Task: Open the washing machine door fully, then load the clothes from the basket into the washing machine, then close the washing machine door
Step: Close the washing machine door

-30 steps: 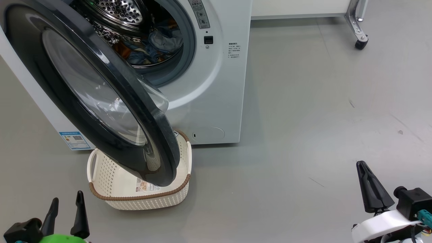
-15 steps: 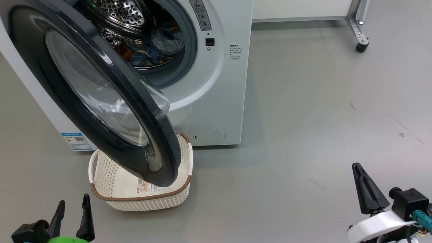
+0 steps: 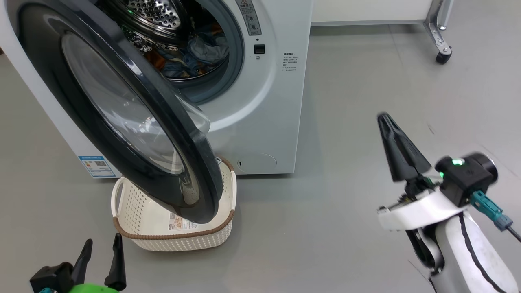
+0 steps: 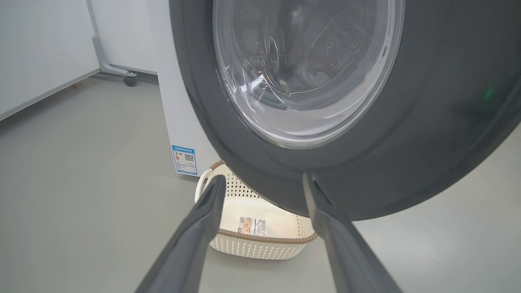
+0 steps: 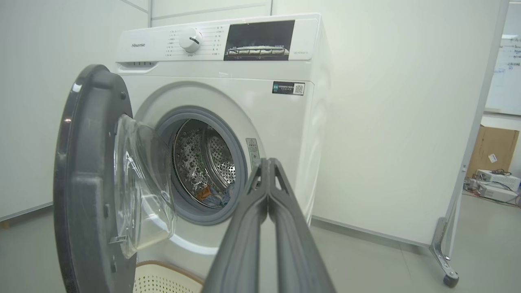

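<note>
The white washing machine (image 3: 268, 101) (image 5: 244, 93) stands with its black-rimmed door (image 3: 122, 118) (image 4: 427, 142) (image 5: 87, 183) swung open over the basket (image 3: 220, 234) (image 4: 252, 246) (image 5: 163, 280). Blue patterned clothes (image 3: 195, 57) (image 5: 213, 197) lie inside the steel drum. The cream basket sits on the floor under the door and shows a bare bottom with a sticker. My left gripper (image 3: 101, 256) (image 4: 262, 181) is open, low at the front left, facing the door's outer side. My right gripper (image 3: 384, 120) (image 5: 268, 162) is shut with nothing in it, raised to the right of the machine.
A wheeled metal frame leg (image 3: 441, 40) (image 5: 447, 260) stands at the back right by a white panel. Another wheeled leg (image 4: 122, 75) stands behind the machine's left side. Grey floor (image 3: 366, 101) stretches to the right of the machine. Boxes and equipment (image 5: 494, 171) lie beyond the panel.
My right arm has risen and moved inward, its shut gripper now much higher in the head view. The camera has shifted slightly, so the scene sits a little further right.
</note>
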{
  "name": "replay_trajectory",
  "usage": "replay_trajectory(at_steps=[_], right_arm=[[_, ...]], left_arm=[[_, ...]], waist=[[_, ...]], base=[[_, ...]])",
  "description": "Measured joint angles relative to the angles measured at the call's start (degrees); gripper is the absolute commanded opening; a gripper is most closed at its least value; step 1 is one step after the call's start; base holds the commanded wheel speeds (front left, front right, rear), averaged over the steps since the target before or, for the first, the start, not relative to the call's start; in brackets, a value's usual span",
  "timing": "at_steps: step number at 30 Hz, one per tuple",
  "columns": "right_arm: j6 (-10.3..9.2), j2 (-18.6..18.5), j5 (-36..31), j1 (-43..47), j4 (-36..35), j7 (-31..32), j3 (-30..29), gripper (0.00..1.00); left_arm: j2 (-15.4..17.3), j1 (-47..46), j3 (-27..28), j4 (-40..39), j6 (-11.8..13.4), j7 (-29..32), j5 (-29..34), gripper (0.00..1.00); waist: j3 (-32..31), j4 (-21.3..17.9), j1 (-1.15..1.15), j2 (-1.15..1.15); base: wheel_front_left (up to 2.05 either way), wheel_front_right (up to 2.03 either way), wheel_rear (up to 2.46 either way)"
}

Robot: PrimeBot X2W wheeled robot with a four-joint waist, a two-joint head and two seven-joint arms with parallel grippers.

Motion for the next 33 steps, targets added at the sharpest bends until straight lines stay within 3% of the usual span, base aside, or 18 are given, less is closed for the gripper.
replay_trajectory(at_steps=[9,14,27,33], right_arm=[[0.01,1.15,-0.81,-12.31,-8.36,-0.05,11.67,0.0],[0.05,2.97,-0.52,-15.52,-9.46,-0.07,20.04,0.0],[0.15,3.48,4.0,-14.6,1.88,-0.07,30.75,0.0],[0.15,4.0,5.55,-14.56,5.03,-0.07,32.6,0.0]], left_arm=[[-0.27,-2.0,-2.5,-0.53,0.0,0.0,0.35,1.0],[-0.75,-3.09,-4.42,-1.43,0.0,0.0,0.35,1.0],[-1.45,-6.02,-8.43,-3.45,0.0,0.0,0.35,1.0],[-1.45,-7.23,-9.47,-3.78,0.0,0.0,0.34,1.0]], waist=[[0.21,1.96,0.0,0.0],[0.55,4.07,0.0,0.0],[2.7,9.76,0.0,0.0],[3.94,12.45,0.0,0.0]], base=[[0.0,0.0,0.0],[0.0,0.0,0.0],[0.0,0.0,0.0],[0.0,0.0,0.0]])
